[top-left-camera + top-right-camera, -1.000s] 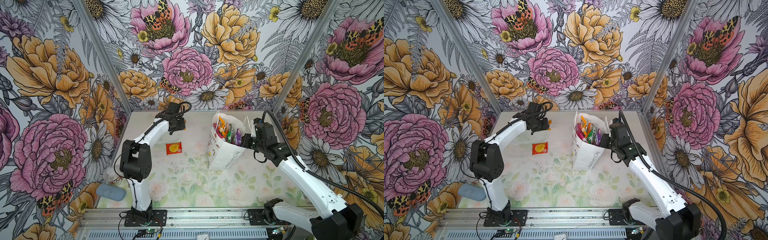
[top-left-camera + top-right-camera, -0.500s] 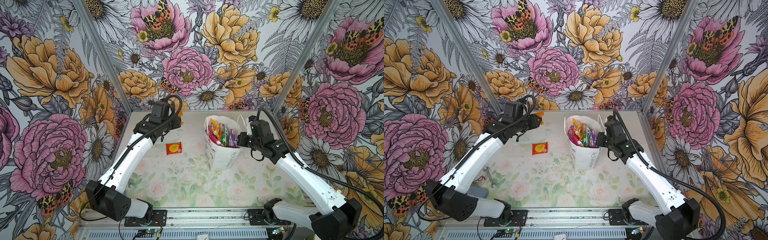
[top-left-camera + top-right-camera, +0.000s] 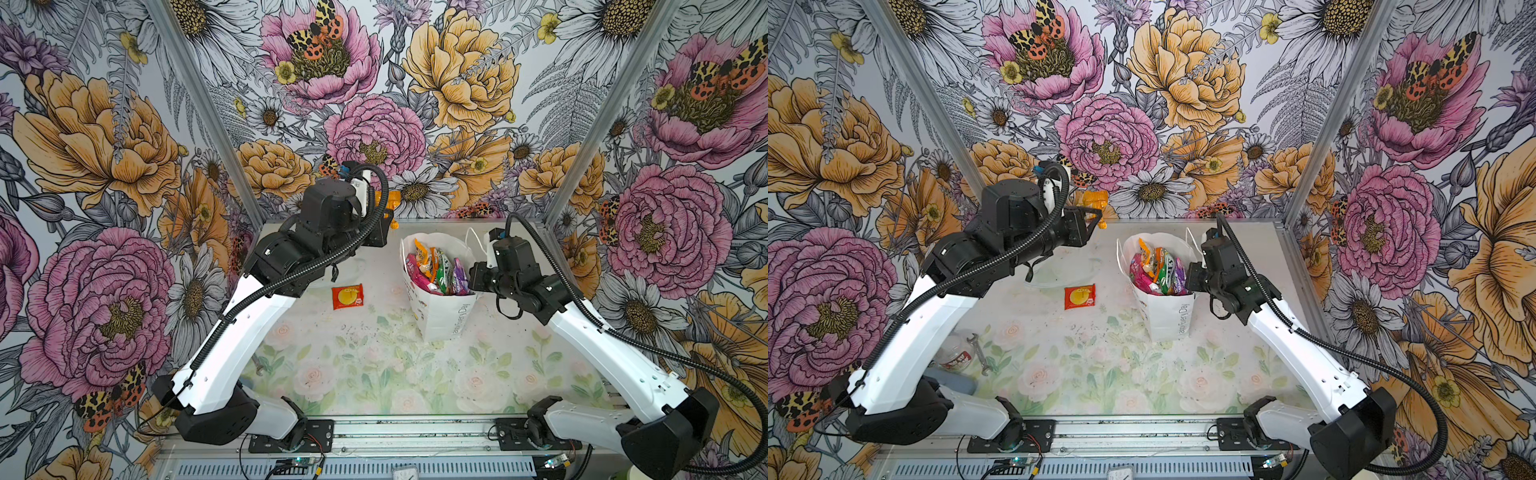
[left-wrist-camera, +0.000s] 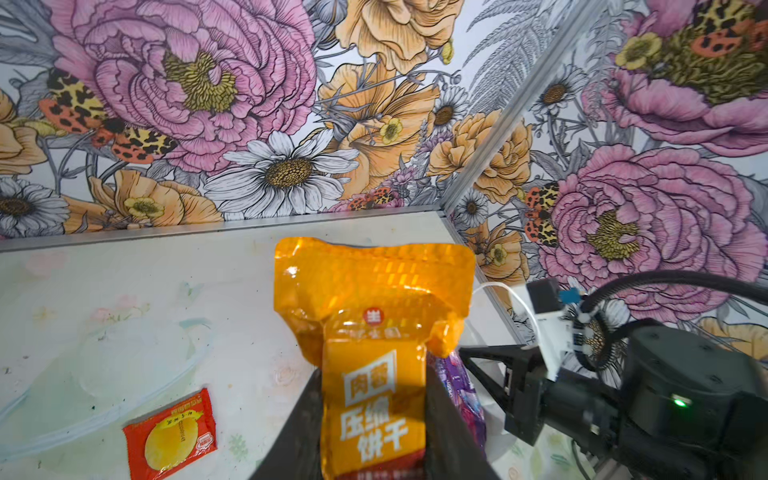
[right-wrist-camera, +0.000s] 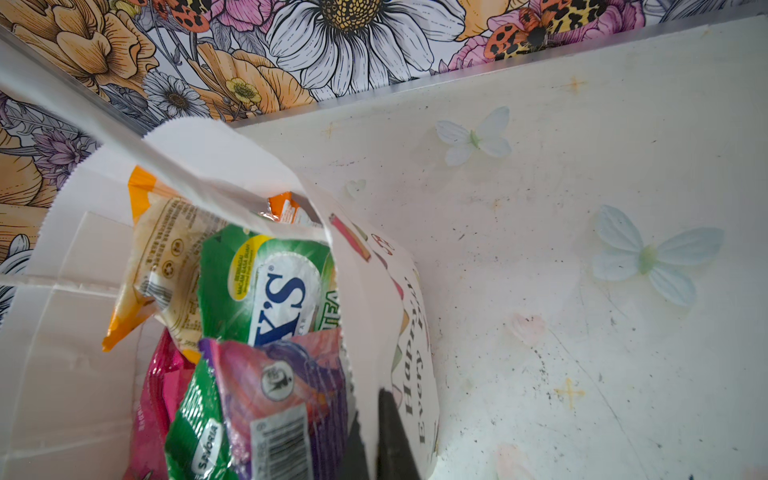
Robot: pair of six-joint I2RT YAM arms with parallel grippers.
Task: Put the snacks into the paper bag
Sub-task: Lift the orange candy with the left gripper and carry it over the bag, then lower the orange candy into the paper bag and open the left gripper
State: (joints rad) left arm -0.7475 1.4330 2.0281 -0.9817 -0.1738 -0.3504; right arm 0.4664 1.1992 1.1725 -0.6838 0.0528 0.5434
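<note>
Lying loose on the table (image 3: 374, 374), a red packet (image 3: 347, 296) with a yellow circle sits apart from the paper bag (image 3: 440, 320), to its left; a wrench (image 3: 978, 353) and clear cup (image 3: 955, 358) lie by the left arm's base. The bag stands, stuffed with pink, green and purple snacks (image 3: 436, 270). The left gripper (image 4: 374, 436) clamps an orange packet (image 4: 374, 282) aloft near the bag; the right gripper (image 5: 374, 440) pinches the bag's rim.
</note>
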